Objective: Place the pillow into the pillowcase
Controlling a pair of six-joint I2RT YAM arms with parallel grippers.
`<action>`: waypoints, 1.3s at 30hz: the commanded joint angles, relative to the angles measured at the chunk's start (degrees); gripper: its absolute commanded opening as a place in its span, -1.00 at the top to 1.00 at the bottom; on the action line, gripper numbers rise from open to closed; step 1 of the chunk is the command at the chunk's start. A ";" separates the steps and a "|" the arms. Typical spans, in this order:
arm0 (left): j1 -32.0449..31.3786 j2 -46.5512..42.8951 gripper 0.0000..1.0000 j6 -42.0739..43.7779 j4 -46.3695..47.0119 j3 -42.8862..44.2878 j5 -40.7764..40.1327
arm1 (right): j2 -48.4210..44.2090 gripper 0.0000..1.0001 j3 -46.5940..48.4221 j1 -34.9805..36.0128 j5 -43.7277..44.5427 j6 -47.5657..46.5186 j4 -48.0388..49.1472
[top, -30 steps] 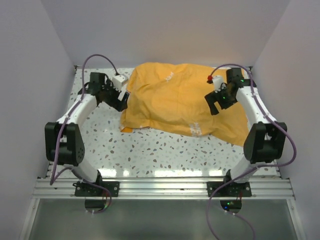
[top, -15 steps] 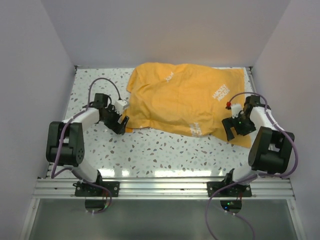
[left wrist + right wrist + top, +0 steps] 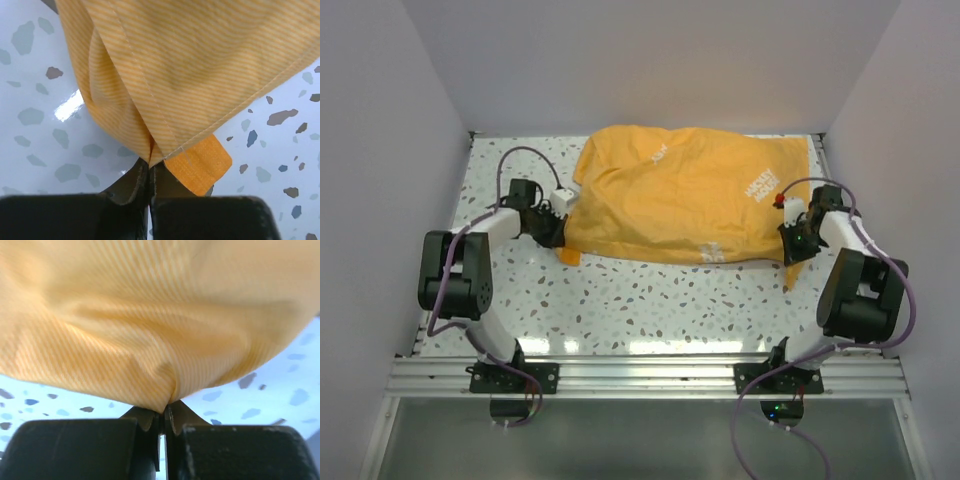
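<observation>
The orange-yellow pillowcase (image 3: 690,195) lies bulging across the back of the table, white lettering on top. The pillow is hidden; no cream fabric shows. My left gripper (image 3: 563,236) is low at the case's near left corner, shut on a pinch of striped fabric (image 3: 150,167); the pillowcase (image 3: 190,65) hangs over it, and a small orange tab (image 3: 200,162) sticks out beside the fingers. At the near right corner my right gripper (image 3: 790,250) is shut on a fold of the pillowcase (image 3: 150,315), its jaws meeting at the cloth (image 3: 166,412).
The speckled white table (image 3: 620,290) is boxed in by pale walls on the left, right and back. A metal rail (image 3: 640,375) carrying both arm bases runs along the near edge.
Both arms came down from beside the case to its near corners. Both grippers went from open to shut on the fabric, and the near right corner was drawn back.
</observation>
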 commanded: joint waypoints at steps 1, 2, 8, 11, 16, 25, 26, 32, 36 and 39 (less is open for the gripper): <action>2.74 -5.41 1.00 -1.06 -4.91 5.07 3.68 | -10.36 1.00 6.92 -1.06 -6.38 2.49 -3.06; 2.74 -7.51 1.00 -0.71 -6.32 7.86 4.21 | -11.88 1.00 9.36 -1.23 -8.13 2.94 -3.67; 5.64 -19.97 1.00 0.52 -12.93 17.02 1.85 | -22.33 1.00 21.48 -1.59 -10.61 7.07 -6.58; 5.73 -27.09 1.00 0.08 -13.19 19.83 -1.93 | -26.12 1.00 28.97 -1.85 -9.21 8.83 -7.37; 5.73 -34.59 1.00 -0.27 -13.47 26.25 -7.55 | -30.08 1.00 39.08 -1.94 -2.27 12.17 -4.83; 5.73 -30.48 1.00 3.07 -8.10 23.55 -6.34 | -21.13 1.00 37.81 -1.94 -2.51 14.10 2.37; 5.64 -28.03 1.00 2.89 -7.14 22.67 -5.90 | -19.81 1.00 36.47 -1.50 -4.18 14.10 3.95; 4.95 -8.09 1.00 -1.94 0.86 26.94 -4.14 | -2.25 1.00 34.95 3.67 -0.87 15.60 11.94; 4.85 12.12 0.52 -6.58 -2.79 46.77 -6.94 | 19.78 -0.25 57.83 6.24 3.10 20.07 3.48; 5.29 26.11 -0.16 -8.27 -16.12 72.87 -10.10 | 28.20 -0.97 79.00 6.24 6.86 19.48 -3.43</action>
